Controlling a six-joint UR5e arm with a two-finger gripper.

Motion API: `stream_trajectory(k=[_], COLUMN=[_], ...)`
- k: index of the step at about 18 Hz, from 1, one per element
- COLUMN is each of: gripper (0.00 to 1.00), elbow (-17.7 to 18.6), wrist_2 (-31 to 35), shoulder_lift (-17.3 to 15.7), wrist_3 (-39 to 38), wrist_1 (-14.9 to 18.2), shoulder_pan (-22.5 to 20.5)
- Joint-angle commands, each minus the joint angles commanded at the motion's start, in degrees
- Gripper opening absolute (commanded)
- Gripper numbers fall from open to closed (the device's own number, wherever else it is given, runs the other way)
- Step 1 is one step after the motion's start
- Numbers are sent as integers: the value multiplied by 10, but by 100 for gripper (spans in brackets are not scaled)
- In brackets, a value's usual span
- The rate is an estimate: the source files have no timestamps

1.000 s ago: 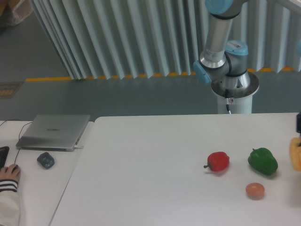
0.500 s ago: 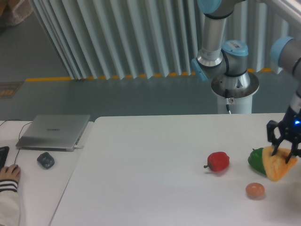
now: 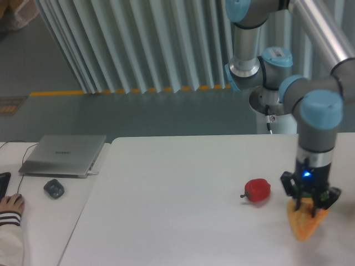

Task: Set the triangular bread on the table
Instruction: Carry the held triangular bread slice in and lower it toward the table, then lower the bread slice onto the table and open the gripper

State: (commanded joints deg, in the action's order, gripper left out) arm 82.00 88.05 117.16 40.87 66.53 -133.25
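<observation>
Triangular bread [image 3: 304, 223] hangs point-down from the tool [image 3: 308, 206], which is clenched on its upper edge. Long axis near vertical; wedge sits at 6 o'clock from the tool, lower tip well above the white desk [image 3: 177, 210]. Red pepper [image 3: 257, 190] lies at 10 o'clock, near. Bare desk spreads toward 9 o'clock.

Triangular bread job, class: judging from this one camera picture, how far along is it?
Done: the two-finger gripper has hold of the flat golden-orange triangular bread.

In hand: the bread hangs point-down, well above the large white table, right of the red pepper. Its tip does not touch the table.

Left: setting it down, opening the gripper and pulling away.
</observation>
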Motion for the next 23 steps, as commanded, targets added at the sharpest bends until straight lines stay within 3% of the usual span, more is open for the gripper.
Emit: stream_trajectory(k=[3, 10, 18, 21, 23], gripper=[44, 44, 41, 37, 37], elbow=[-5, -6, -6, -4, -4], wrist_2=[4, 1, -6, -69, -70], shoulder_lift=[3, 0, -3, -22, -26], wrist_3=[-46, -66, -49, -40, -32], wrist_1=[-7, -18, -15, -6, -3], shoulder_pan=[8, 18, 13, -12, -15])
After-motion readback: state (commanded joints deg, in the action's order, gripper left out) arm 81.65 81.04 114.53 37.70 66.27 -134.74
